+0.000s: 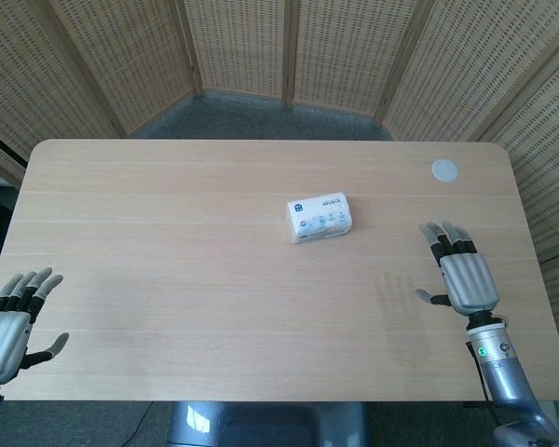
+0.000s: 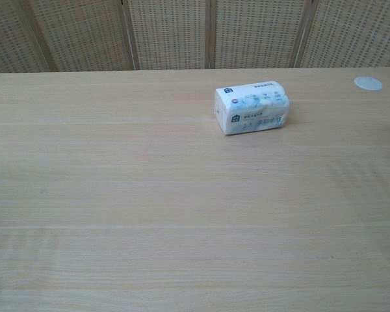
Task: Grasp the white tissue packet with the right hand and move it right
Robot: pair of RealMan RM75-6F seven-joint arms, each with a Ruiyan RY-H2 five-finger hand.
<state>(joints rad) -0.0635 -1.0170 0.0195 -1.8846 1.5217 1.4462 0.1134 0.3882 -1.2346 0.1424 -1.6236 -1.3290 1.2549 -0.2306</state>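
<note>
The white tissue packet [image 1: 320, 217] with blue print lies flat a little right of the table's middle; in the chest view the white tissue packet [image 2: 251, 108] sits towards the far right. My right hand [image 1: 461, 273] hovers palm down near the table's right front, fingers spread, well right of and nearer than the packet, holding nothing. Over the left front corner my left hand [image 1: 11, 326] hovers with fingers apart and empty. Neither hand shows in the chest view.
A small white round disc [image 1: 444, 169] lies near the far right corner of the wooden table [image 1: 168, 261]; the same white round disc [image 2: 368, 82] shows in the chest view. Woven folding screens [image 1: 289, 47] stand behind the table.
</note>
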